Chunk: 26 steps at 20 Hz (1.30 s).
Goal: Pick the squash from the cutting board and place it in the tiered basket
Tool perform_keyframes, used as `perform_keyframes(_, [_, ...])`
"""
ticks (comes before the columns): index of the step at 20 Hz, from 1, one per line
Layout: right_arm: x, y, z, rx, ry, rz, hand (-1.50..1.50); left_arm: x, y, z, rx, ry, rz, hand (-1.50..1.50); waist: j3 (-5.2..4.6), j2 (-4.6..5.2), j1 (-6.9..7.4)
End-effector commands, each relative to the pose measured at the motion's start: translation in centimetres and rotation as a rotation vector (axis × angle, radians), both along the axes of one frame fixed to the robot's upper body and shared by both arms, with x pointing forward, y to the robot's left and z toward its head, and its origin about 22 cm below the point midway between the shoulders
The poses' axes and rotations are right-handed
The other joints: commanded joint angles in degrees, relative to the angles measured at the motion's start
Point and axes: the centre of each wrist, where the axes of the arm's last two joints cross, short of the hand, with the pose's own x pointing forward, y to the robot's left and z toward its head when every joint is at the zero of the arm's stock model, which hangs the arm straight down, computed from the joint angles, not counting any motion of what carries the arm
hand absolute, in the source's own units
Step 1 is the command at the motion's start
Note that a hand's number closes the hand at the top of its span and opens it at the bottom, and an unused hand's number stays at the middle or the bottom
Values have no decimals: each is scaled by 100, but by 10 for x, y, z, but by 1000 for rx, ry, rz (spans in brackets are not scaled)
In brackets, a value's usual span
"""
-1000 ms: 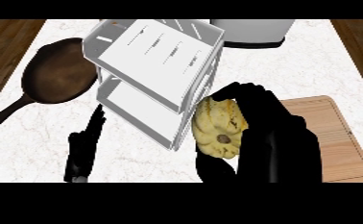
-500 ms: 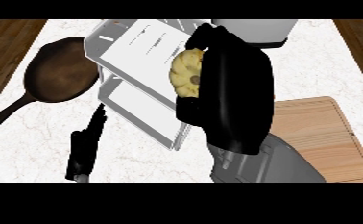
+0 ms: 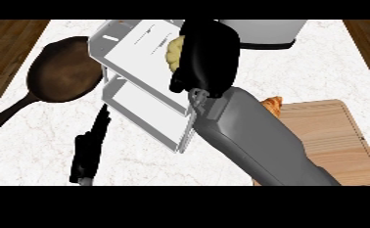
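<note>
The squash [image 3: 173, 53], yellow and knobbly, shows only as a sliver at the left edge of my right hand [image 3: 207, 56], whose fingers curl round it. Hand and squash hang over the right part of the upper tier of the white tiered basket [image 3: 141, 43]. I cannot tell whether the squash touches that tier. My right forearm runs down to the lower right and covers the left edge of the wooden cutting board [image 3: 325, 134]. My left hand [image 3: 90, 146] rests open at the lower left, fingers pointing up, beside the basket's lower tier [image 3: 148, 112].
A dark frying pan [image 3: 65, 73] lies left of the basket, its handle running to the left edge. A white appliance [image 3: 264, 31] stands at the back right. A small orange-brown piece of food [image 3: 272, 103] peeks out at the board's far left corner.
My right hand has carried the squash from beside the cutting board up and to the far left, to over the basket's upper tier. The left hand has stayed put.
</note>
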Motion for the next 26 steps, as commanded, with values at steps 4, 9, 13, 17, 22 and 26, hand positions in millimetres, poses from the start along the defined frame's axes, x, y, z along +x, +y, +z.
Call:
perform_keyframes(4, [18, -1, -17, 267, 77, -137, 150, -4, -7, -3, 4, 11, -16, 0, 1, 14, 1])
perform_keyframes(9, [29, -19, -38, 517, 77, -132, -150, 7, -7, 0, 1, -4, -26, 0, 4, 59, 84])
perform_keyframes(13, [29, -21, -28, 679, -54, -88, -150, 7, -14, 5, -18, 3, -30, 0, 7, 24, 40])
perform_keyframes(17, [26, -15, -27, 807, -148, -76, -150, 0, -1, 2, 6, 3, -3, 0, 3, 1, 18])
perform_keyframes(22, [22, -33, -23, 809, -374, -182, -150, -8, 3, 5, 9, 16, 39, 0, 4, -117, -319])
perform_keyframes(26, [16, -66, -15, 830, -414, -323, -150, -14, 12, -1, -10, 37, 73, 0, 1, -160, -522])
